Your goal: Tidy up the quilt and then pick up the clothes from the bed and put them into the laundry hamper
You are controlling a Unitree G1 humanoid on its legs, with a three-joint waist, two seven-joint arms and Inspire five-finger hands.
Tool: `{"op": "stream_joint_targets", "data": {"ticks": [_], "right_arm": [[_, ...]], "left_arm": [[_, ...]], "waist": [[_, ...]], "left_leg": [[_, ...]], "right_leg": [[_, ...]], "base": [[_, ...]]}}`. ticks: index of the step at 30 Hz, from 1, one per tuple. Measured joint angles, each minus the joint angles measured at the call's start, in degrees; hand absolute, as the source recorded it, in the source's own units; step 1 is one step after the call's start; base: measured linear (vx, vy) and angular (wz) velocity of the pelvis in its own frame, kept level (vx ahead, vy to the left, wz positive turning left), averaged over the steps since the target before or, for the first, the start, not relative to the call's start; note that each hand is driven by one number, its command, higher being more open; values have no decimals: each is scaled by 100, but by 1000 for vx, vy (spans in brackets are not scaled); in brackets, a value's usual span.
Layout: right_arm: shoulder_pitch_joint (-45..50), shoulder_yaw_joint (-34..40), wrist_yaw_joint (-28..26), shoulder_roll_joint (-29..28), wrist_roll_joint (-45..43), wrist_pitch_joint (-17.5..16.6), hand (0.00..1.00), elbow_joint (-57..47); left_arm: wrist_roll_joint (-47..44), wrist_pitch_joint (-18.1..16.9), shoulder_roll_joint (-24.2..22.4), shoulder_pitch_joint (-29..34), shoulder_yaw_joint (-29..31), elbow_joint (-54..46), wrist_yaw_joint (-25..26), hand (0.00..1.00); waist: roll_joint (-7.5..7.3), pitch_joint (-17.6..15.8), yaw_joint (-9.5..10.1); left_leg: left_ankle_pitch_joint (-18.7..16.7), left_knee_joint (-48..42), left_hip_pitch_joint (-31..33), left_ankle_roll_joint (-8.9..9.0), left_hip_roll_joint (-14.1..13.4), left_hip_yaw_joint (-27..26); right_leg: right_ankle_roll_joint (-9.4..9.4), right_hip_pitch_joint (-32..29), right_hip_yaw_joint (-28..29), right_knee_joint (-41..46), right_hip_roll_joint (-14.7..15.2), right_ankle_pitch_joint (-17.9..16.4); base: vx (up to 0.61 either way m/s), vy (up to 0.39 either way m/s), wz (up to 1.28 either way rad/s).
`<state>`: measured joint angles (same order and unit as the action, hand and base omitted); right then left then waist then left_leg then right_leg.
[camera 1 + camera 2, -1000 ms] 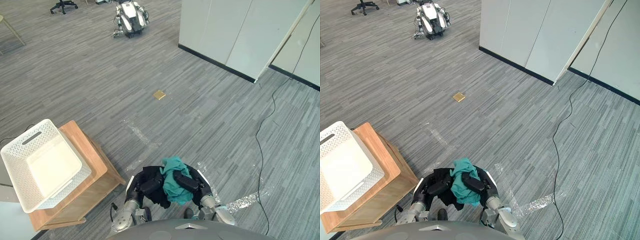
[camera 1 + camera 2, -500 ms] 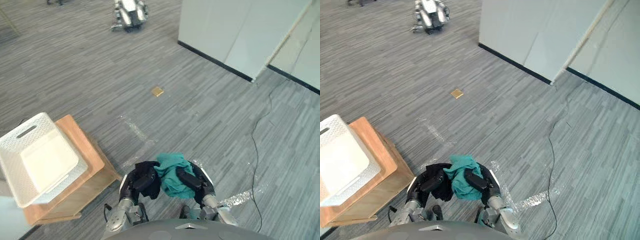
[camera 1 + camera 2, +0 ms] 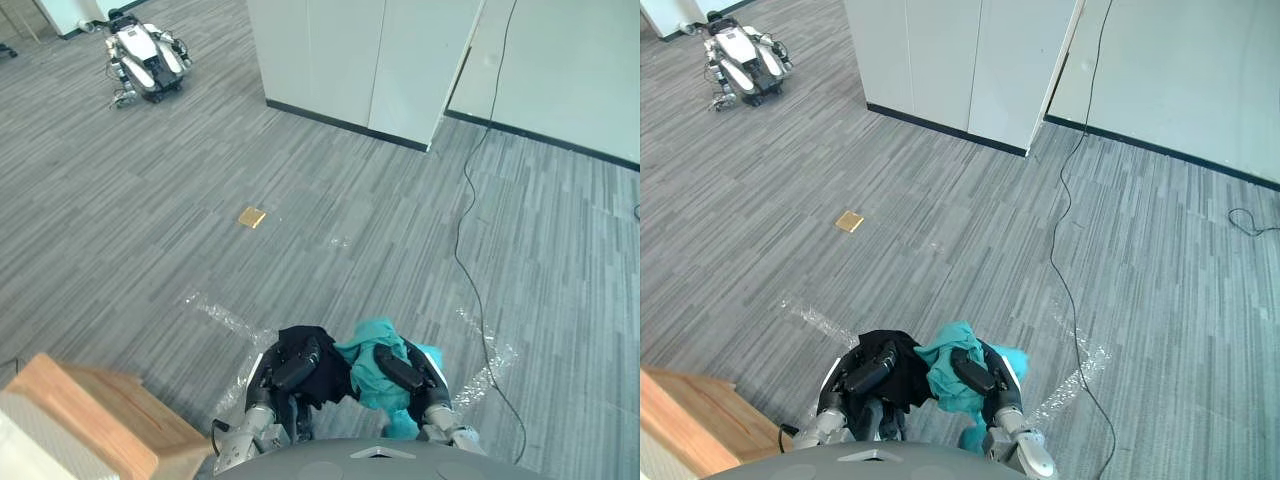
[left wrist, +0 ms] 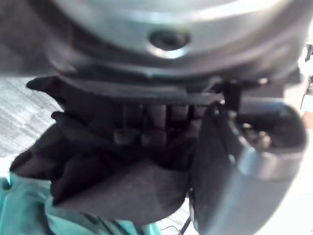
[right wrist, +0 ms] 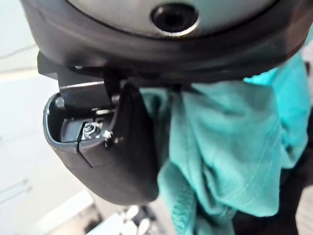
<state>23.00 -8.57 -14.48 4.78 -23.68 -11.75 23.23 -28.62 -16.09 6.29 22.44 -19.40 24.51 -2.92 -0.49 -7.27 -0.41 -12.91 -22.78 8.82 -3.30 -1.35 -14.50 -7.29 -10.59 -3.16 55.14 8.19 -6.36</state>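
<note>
Left eye view: I have both hands low in front of me, above the grey carpet. The left hand (image 3: pixel 298 364) is clenched round a black garment (image 3: pixel 325 350), and the right hand (image 3: pixel 398 368) is clenched round a teal garment (image 3: pixel 370 338). The two bundles touch between the hands. At the lower left, well apart from the clothes, stands a wooden stand (image 3: pixel 95 420) with a pale corner of the laundry hamper (image 3: pixel 15 450) on it.

Right eye view: a brass floor plate (image 3: pixel 849 221) lies out on the carpet. A black cable (image 3: pixel 1060 250) runs past it towards the white partition (image 3: pixel 940 60), and another robot (image 3: pixel 740 60) lies far off at the upper left.

Left wrist view: the fingers (image 4: pixel 151 125) curl into the black cloth, with a teal edge just beside it.

Right wrist view: the thumb presses into the teal cloth, which bunches up past it.
</note>
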Motion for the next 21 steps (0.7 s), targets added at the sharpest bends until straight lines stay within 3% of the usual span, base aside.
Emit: {"op": "stream_joint_targets", "data": {"ticks": [2, 4, 6, 9, 10, 11, 12, 13, 15, 16, 17, 18, 19, 20, 21], "right_arm": [[52, -119, -118, -3, 11, -2, 0, 2], [97, -193, -163, -18, 25, -22, 0, -73], [95, -220, -173, 17, 22, -56, 0, -154], [129, -253, -289, 4, 30, -138, 0, -235], [261, -304, -358, -15, 39, -147, 0, -430], [357, -329, -412, -22, 46, -157, 0, -553], [333, -316, -482, 59, 99, -149, 0, -595], [305, -300, -506, 161, 99, -149, 0, -692], [328, -252, -613, 294, 76, -155, 0, -898], [261, -243, -636, 392, 81, -154, 0, -900], [240, -243, -640, 445, 80, -153, 0, -901], [185, -219, -644, 522, 79, -155, 0, -908], [195, -203, -643, 569, 78, -164, 0, -936], [207, -198, -647, 586, 77, -181, 0, -942], [203, -184, -653, 633, 76, -234, 0, -943]], "left_arm": [[-4, 2, 107, -11, -72, 23, 190, 0], [-11, 30, 212, -121, -200, 18, 317, 0], [-11, 166, 258, -307, -353, 6, 408, 0], [-29, 245, 254, -384, -389, -31, 516, 0], [-30, 244, 261, -359, -327, -55, 542, 0], [-35, 244, 253, -297, -276, -66, 558, 0], [-76, 275, 59, -307, -152, 13, 650, 0], [-117, 246, -67, -172, -45, -62, 642, 0], [-130, 220, -186, -36, 97, -125, 626, 0], [-146, 214, -270, -14, 229, -149, 615, 0], [-211, 213, -306, -4, 284, -176, 605, 0], [-363, 213, -370, 29, 423, -244, 502, 0], [-508, 206, -358, 55, 526, -281, 334, 0], [-507, 202, -350, 59, 578, -282, 272, 0], [-505, 196, -348, 61, 675, -303, 173, 0]], "waist": [[-88, -43, -160], [-143, -72, -215], [-111, -103, -315], [4, -159, -287], [-48, -128, -288], [-76, -113, -294], [227, -198, -266], [318, -186, -185], [335, -148, -139], [427, -122, -127], [406, -139, -116], [426, -138, -83], [373, -147, -5], [324, -136, 27], [285, -112, 84]], "left_leg": [[-117, 226, -518, -38, 71, 285], [-173, 443, -868, 63, 54, 685], [-255, 738, -1308, 218, -145, 1310], [-562, 682, -1618, 610, -525, 1832], [-826, 515, -1625, 829, -589, 2046], [-1010, 402, -1641, 942, -624, 2147], [-1123, 186, -1694, 1044, -954, 2315], [-877, 130, -1681, 979, -1051, 2340], [-483, 44, -1560, 906, -1193, 2413], [-194, -284, -1321, 790, -1355, 2423], [-50, -618, -1115, 754, -1425, 2417], [29, -1508, -603, 850, -1534, 2247], [23, -2069, -276, 866, -1643, 1666], [0, -2175, -172, 836, -1659, 1313], [-63, -2159, -34, 785, -1618, 631]], "right_leg": [[365, -378, -187, 758, 109, -219], [416, -696, -374, 491, 60, -526], [396, -888, -640, -794, 60, -702], [140, -897, -324, -2822, 62, -310], [59, -812, 166, -3630, 95, 96], [-143, -770, 266, -3697, 128, 537], [19, -749, 82, -3188, -84, 501], [110, -883, -74, -2590, -80, 58], [261, -831, -502, -2166, 52, -491], [355, -537, -945, -2282, 72, -602], [388, -347, -1159, -2432, 74, -621], [412, 162, -1654, -2823, 75, -620], [466, 724, -2160, -3254, 72, -572], [479, 961, -2373, -3454, 72, -550], [477, 1351, -2819, -3805, 71, -499]], "base": [[499, -99, 72], [585, -269, 111], [535, -367, 147], [424, -438, 112], [457, -570, 118], [452, -574, 117], [417, -556, 85], [391, -538, 70], [353, -522, 104], [330, -484, 139], [270, -438, 165], [212, -403, 181], [208, -373, 182], [205, -315, 180], [187, -266, 167]]}}
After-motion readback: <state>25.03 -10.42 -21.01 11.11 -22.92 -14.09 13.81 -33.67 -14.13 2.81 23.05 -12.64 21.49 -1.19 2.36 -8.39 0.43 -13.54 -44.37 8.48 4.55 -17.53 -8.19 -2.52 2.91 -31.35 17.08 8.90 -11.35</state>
